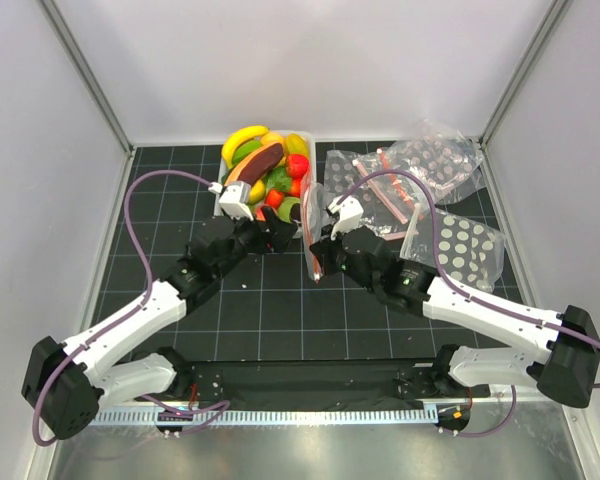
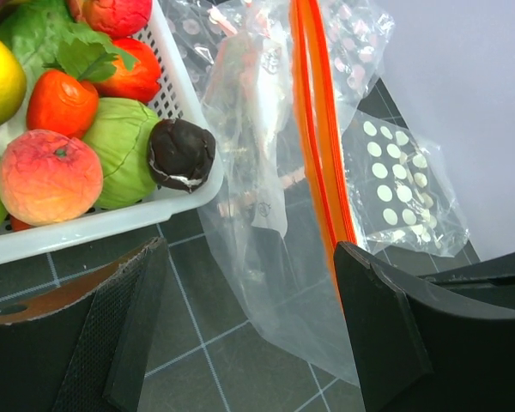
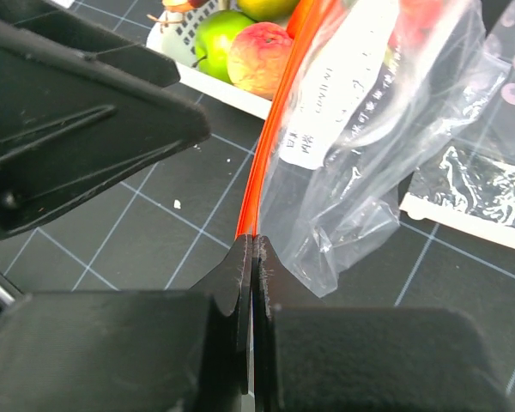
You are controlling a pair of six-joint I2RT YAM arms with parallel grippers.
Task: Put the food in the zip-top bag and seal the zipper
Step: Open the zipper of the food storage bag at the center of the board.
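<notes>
left tool (image 2: pixel 249 318): wide, holds nothing | right tool (image 3: pixel 253 257): pinching the zipper (image 3: pixel 270 163) of the zip-top bag (image 3: pixel 369 129) | food (image 1: pixel 265 165): in white tub (image 2: pixel 112 219), 10 o'clock from zip-top bag

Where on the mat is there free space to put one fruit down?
Bare mat lies left of the white tub and in the near middle between the left arm and right arm. Spare bags crowd the back right; the held zip-top bag hangs beside the tub.
</notes>
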